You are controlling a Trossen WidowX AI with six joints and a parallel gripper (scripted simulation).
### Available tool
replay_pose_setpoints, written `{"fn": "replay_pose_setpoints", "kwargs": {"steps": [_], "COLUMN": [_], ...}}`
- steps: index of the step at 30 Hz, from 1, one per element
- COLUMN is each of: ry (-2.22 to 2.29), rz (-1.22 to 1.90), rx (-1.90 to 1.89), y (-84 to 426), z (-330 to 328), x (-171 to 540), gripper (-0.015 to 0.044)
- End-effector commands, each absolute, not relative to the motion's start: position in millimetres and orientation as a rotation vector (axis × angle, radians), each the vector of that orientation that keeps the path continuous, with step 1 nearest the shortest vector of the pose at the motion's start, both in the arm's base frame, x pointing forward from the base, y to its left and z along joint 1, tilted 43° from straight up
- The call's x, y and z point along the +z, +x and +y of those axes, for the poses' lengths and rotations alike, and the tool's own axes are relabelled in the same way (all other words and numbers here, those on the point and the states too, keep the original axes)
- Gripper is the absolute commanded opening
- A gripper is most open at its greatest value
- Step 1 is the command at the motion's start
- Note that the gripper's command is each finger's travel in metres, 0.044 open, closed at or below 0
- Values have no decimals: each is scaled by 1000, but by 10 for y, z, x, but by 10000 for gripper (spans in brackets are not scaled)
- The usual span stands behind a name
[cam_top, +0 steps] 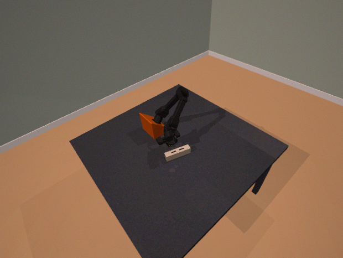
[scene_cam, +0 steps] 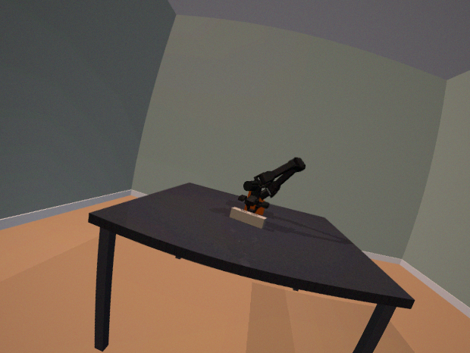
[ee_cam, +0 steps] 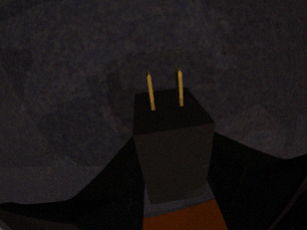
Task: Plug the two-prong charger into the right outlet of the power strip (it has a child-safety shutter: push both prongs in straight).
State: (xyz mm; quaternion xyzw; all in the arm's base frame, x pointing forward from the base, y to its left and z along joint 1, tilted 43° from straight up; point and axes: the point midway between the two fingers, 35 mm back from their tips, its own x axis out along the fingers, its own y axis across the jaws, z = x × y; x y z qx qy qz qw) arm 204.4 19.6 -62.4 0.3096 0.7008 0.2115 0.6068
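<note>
The gripper [cam_top: 169, 142] [ee_cam: 174, 160] is shut on the dark charger [ee_cam: 173, 160], whose body sits between the fingers in the wrist view. Two thin golden prongs [ee_cam: 180, 90] stick out from its far face, bare and side by side; they show only as a tiny glint in the top view. The long cream power strip [cam_top: 178, 155] [scene_cam: 247, 219] lies on the dark table, with two dark outlets on its top. The gripper is beside the strip, on the arm's side, near the strip's left end in the top view. The strip is out of the wrist view.
An orange wedge-shaped block [cam_top: 151, 127] [ee_cam: 186, 218] stands at the arm's lower end, close behind the gripper. The black arm [cam_top: 181, 94] [scene_cam: 296, 164] bends up and back over the dark table [cam_top: 155, 199] [scene_cam: 182, 227]. Its shadows fall across the tabletop.
</note>
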Motion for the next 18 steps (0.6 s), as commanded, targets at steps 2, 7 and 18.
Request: {"fn": "replay_pose_setpoints", "kwargs": {"steps": [2,7,18], "ry": [743,747,757], "rz": [1633,1634,1638], "rx": [457,453,444], "y": [2056,2111,2233], "z": [171,155,124], "x": [-652,-665,-694], "gripper": [0,0,0]}}
